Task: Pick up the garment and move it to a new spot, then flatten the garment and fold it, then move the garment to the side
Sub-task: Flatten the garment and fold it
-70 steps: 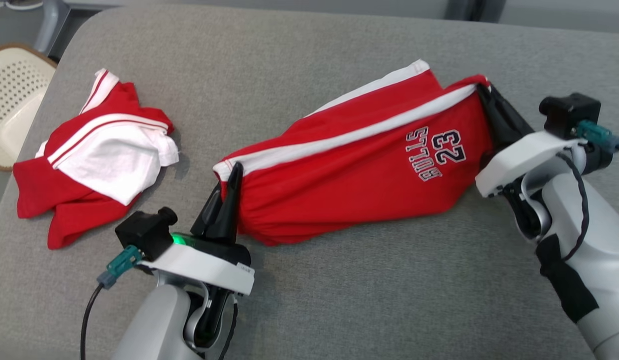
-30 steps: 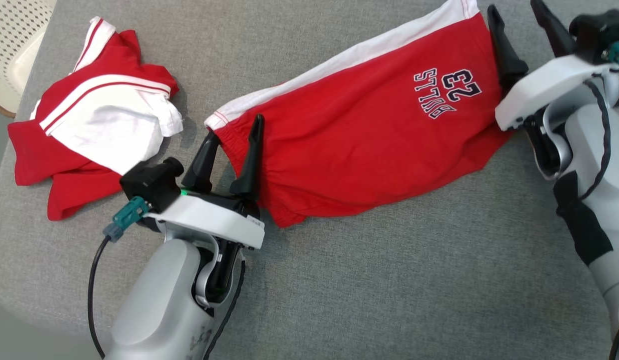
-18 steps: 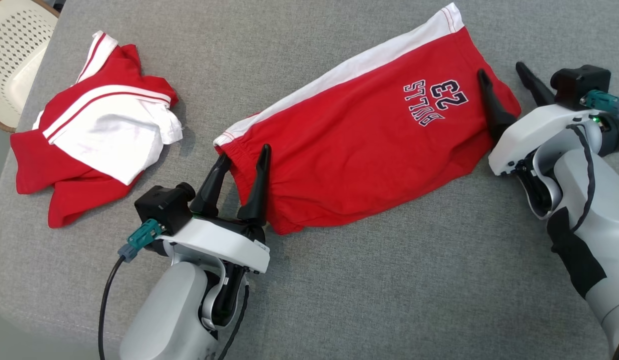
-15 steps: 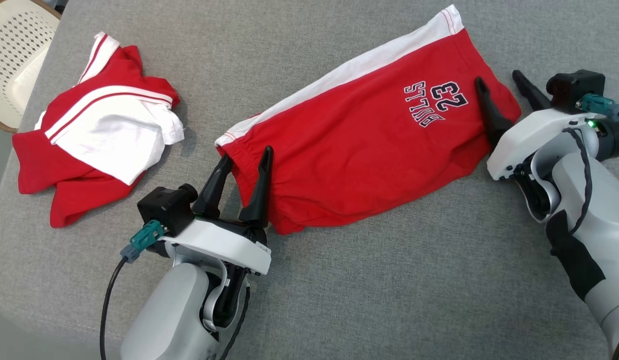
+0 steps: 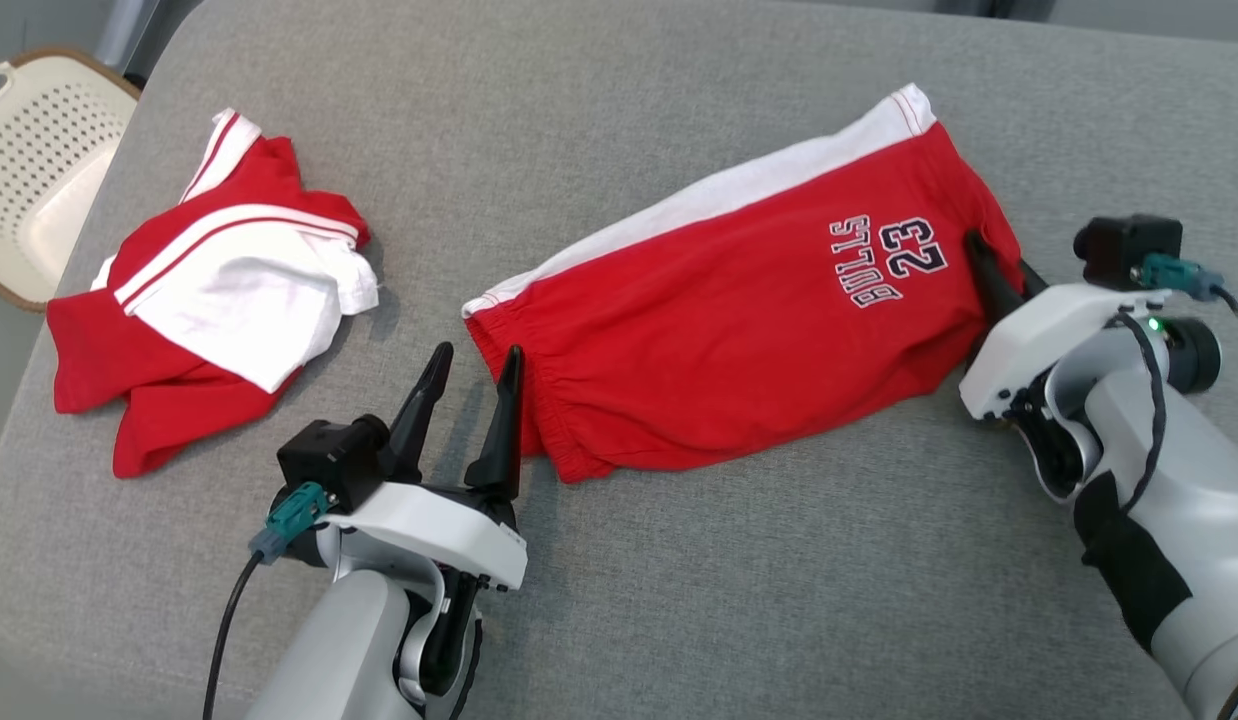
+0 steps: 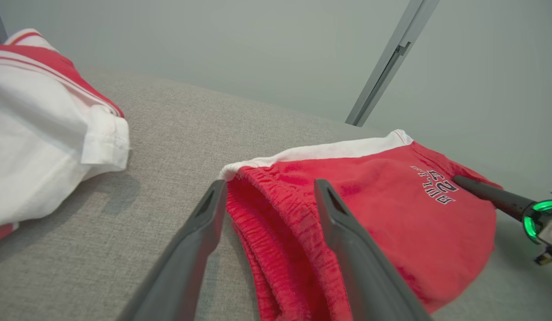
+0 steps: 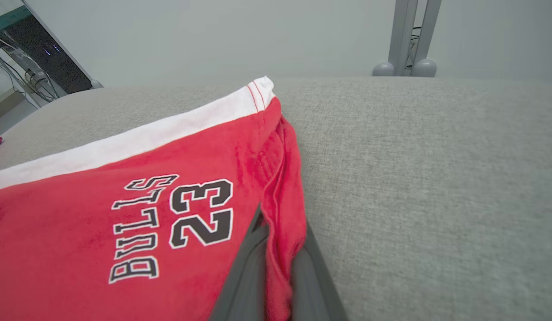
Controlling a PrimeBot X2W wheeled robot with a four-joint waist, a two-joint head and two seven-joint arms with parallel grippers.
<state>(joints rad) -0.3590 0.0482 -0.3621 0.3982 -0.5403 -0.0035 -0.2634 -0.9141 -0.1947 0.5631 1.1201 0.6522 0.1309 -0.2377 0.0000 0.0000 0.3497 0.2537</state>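
Here, a grey padded surface (image 5: 679, 600) spreads beneath both arms. The red shorts (image 5: 719, 320) lie flat on it, stretched between the two grippers. A crumpled red-and-white garment (image 5: 209, 300) lies apart, beyond the left gripper's outer side. The left gripper (image 5: 479, 350) stands with fingers spread and empty, the waistband just beside its inner finger. The right gripper (image 5: 989, 262) is clamped on the hem beside the "BULLS 23" print.
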